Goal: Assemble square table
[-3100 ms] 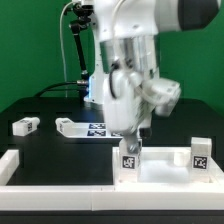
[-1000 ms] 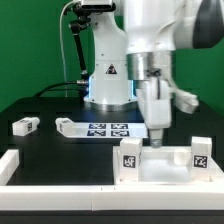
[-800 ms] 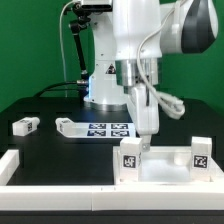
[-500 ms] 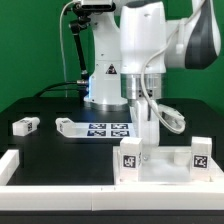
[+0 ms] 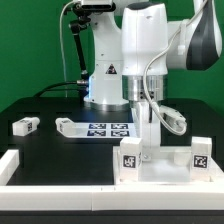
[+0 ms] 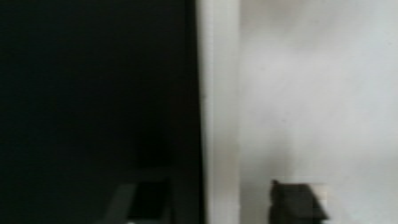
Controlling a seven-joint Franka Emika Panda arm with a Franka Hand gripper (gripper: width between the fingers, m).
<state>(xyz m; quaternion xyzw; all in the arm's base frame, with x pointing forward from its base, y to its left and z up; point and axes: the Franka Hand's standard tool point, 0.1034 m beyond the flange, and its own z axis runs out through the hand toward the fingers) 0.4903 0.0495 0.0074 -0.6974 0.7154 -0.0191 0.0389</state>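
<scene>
The pincer point(image 6: 221, 200) straddles the square table's point(image 6: 311, 90) white rim beside a black surface point(image 6: 89, 90).

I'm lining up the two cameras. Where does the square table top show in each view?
Exterior view: square table top low on the exterior view's right, below the gripper.
Wrist view: its white surface fills about half, beside the dark table.
Shared landmark: the gripper's fingertips at its edge.
</scene>
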